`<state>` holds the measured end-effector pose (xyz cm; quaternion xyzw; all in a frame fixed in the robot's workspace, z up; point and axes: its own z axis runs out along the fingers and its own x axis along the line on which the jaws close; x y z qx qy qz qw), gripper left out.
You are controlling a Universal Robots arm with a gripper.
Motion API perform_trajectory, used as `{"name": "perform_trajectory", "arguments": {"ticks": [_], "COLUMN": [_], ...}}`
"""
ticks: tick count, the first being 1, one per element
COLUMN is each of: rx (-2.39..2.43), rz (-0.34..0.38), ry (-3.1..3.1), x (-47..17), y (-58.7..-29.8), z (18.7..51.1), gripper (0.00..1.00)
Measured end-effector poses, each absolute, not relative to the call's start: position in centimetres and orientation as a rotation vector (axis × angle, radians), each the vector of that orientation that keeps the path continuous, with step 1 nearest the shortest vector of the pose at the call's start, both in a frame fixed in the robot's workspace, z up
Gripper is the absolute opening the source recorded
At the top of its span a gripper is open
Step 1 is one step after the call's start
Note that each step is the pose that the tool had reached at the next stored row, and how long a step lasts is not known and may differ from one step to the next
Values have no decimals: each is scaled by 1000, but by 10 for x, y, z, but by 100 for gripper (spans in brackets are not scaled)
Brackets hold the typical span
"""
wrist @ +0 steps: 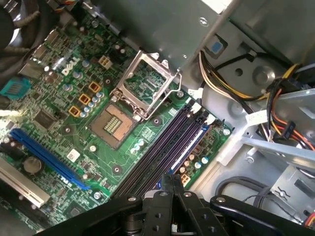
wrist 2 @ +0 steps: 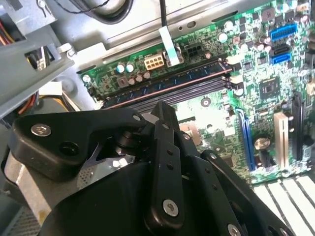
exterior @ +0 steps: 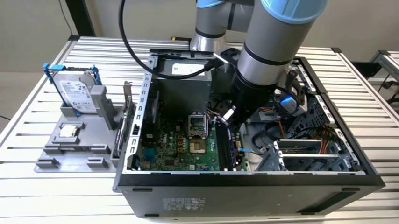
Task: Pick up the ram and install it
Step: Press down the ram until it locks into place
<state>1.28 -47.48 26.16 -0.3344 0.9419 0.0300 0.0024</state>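
The ram point(wrist 2: 187, 78) is a thin dark stick with bluish chips. It stands upright in the black memory slot nearest the motherboard's edge, next to a row of small capacitors. My gripper point(wrist 2: 162, 105) hangs just above the black slots point(wrist: 167, 142), its two fingers pressed together with nothing between them. Its tips point(wrist: 172, 179) are close to the ram's long edge; I cannot tell whether they touch it. In the exterior view the arm reaches down into the open computer case and the gripper point(exterior: 226, 122) is at the far end of the slots point(exterior: 227, 149).
The open case point(exterior: 249, 179) walls in the arm on all sides. Beside the slots are the bare processor socket point(wrist: 110, 125), loose cables point(wrist: 221, 88) and a drive cage point(exterior: 305, 151). Outside the case, a grey fixture point(exterior: 74, 154) carries a silver hard drive point(exterior: 78, 91).
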Motion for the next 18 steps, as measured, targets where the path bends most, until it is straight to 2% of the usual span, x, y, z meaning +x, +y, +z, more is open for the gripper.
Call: {"name": "perform_trajectory", "arguments": {"ticks": [18], "rx": [-1486], "rz": [95], "ry": [2771], "x": [13], "y": [-475], "z": [262], "gripper": [0]}}
